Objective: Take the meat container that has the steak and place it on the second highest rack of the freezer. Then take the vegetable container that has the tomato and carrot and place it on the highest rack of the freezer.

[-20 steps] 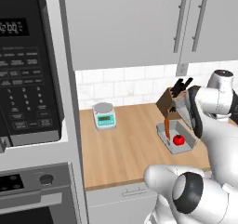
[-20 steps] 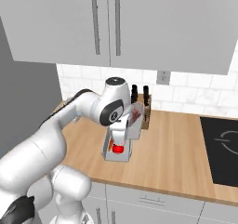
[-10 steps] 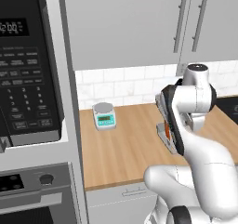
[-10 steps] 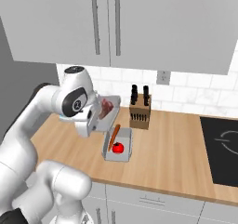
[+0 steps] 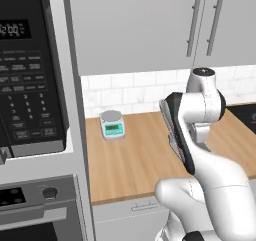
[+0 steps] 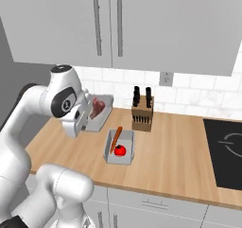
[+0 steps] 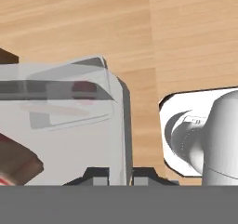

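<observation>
The meat container [image 6: 100, 110] with the steak [image 6: 97, 106] in it was up off the wooden counter [image 6: 179, 151], tilted and carried beside the robot's white arm at about the height of the backsplash. In the hand view the gripper [image 7: 120, 175] had its two dark tips closed narrowly on the container's clear wall, the thin rim standing between them, and a reddish-brown corner of the steak showed at the lower left. From the left base view the tray appeared edge-on, as a thin light grey slanted sliver beside the arm. The vegetable container [image 6: 119, 146] sat flat on the counter, well apart from the lifted one, holding the tomato [image 6: 120, 151] at its near end and the carrot [image 6: 115, 138] lying lengthwise beside it. Just behind it, near the wall, stood a wooden knife block [image 6: 142, 116] with dark handles. A small kitchen scale [image 5: 111, 125] with a teal face rested on the counter near the tiled wall, left of the arm. A black microwave [image 5: 30, 75] hung above an oven [image 5: 35, 210] at the left edge. A dark cooktop [image 6: 226, 151] lay at the right end of the counter; whether the steak touched the tray's lower wall was hard to make out.
</observation>
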